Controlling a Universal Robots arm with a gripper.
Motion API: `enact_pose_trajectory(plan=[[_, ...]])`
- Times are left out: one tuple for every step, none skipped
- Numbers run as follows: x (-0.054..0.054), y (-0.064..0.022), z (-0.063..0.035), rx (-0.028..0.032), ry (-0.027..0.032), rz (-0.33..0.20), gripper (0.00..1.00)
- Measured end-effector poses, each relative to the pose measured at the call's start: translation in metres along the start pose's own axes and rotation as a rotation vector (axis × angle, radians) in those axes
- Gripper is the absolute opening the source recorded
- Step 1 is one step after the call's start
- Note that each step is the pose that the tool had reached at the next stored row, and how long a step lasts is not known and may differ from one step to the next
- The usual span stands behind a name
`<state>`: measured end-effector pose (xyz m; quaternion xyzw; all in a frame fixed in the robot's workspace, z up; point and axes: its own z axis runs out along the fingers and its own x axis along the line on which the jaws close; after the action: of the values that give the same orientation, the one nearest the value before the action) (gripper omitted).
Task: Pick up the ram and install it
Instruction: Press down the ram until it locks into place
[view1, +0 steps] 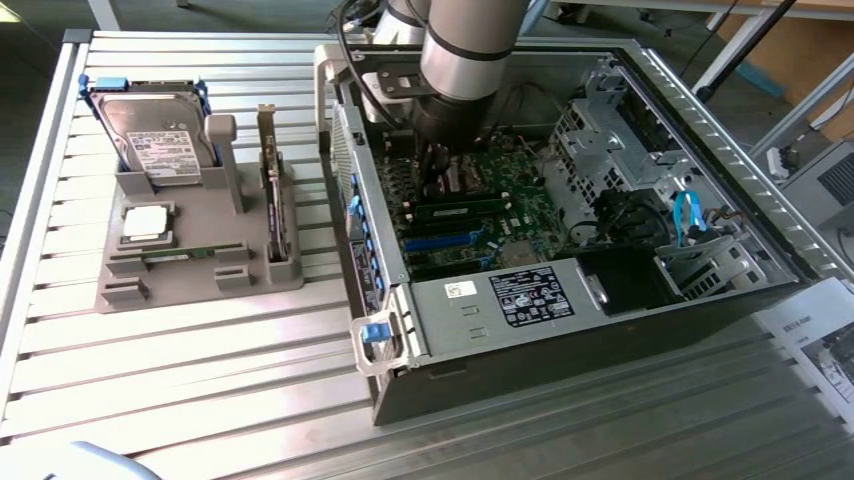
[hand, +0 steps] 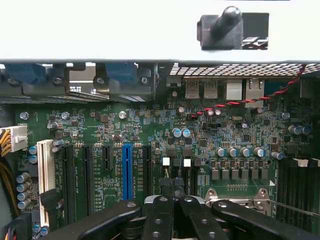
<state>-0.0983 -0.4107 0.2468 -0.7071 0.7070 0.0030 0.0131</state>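
Note:
The ram (view1: 176, 256) is a thin green stick held in the second slot from the front of the grey fixture (view1: 160, 285), at the exterior view's left. My gripper (view1: 445, 165) is far from it, reaching down inside the open computer case (view1: 561, 300) over the motherboard (hand: 150, 130). In the wrist view the gripper (hand: 173, 184) has its black fingertips pressed together, and I see nothing between them. They hang just above the board, between the black expansion slots (hand: 148, 170) and the CPU socket (hand: 240, 197). The dark memory slots (hand: 297, 187) lie beside that socket.
The fixture also holds a hard drive (view1: 158, 140), a square silver CPU (view1: 147, 222) and an upright expansion card (view1: 274, 195). Case walls, a drive cage (view1: 601, 130), a black fan (view1: 627, 215) and cables surround the arm. A blue slot (hand: 127, 170) runs across the board.

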Motion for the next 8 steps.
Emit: enact_pose_trajectory(plan=[[0.0000, 0.0001, 0.0005, 0.0002, -0.0003, 0.000, 0.10], [0.0000, 0.0001, 0.0008, 0.0002, -0.0003, 0.000, 0.10], [0.0000, 0.0001, 0.0012, 0.0001, -0.0002, 0.000, 0.10], [0.0000, 0.0002, 0.0013, 0.0001, -0.0001, 0.000, 0.10], [0.0000, 0.0002, 0.0013, 0.0001, 0.0000, 0.000, 0.10], [0.0000, 0.0002, 0.0013, 0.0000, 0.0000, 0.000, 0.10], [0.0000, 0.0002, 0.0013, 0.0001, 0.0000, 0.000, 0.10], [0.0000, 0.0002, 0.0014, 0.0001, -0.0001, 0.000, 0.10]])
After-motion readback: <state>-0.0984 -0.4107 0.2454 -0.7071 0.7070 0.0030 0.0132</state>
